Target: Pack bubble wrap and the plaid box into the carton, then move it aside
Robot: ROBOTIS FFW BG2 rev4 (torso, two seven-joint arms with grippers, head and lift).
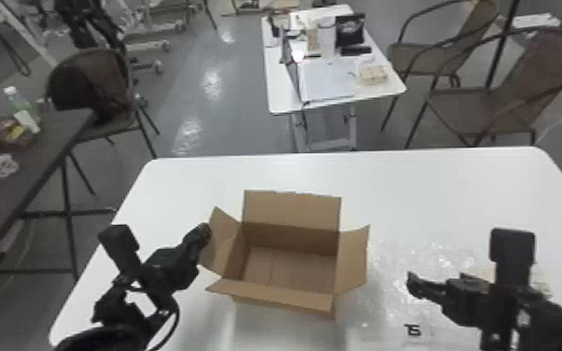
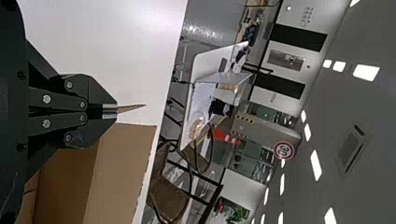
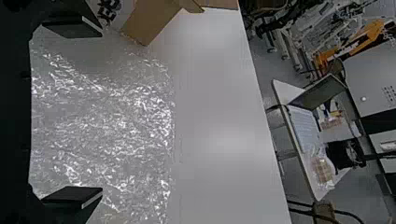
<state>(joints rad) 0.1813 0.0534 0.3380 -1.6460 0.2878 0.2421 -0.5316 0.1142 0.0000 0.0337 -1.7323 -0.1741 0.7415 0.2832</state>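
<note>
The left gripper [image 1: 204, 231] clamps the carton's left flap [image 1: 221, 240] on a white table [image 1: 434, 186], its 2 fingers pressed together on the cardboard; in the left wrist view, a thin brown sliver sticks out past the fingertips [image 2: 110, 107]. The carton [image 1: 291, 207] stands upright and open, its 4 flaps spread and its inner floor in view. Beside it, to the right, bubble wrap [image 1: 389, 301] lies flat on the table, below the right gripper [image 1: 413, 284], whose 2 fingers stand wide apart; in the right wrist view, the sheet spreads between and beyond them. The plaid box [image 1: 542, 282] sits at the right, mostly hidden behind the right arm; whether it is on or under the wrap cannot be told. The wrap's clear edges are hard to make out against the white top in the head view, and the right arm covers part of the sheet. Both wrist views cut the carton off at the frame's edge. Bold black print [image 1: 413, 330] shows near the table's front edge, to the right of the carton. In the left wrist view, a round sign with a red rim [image 2: 284, 150] bears dark figures in the room behind.
</note>
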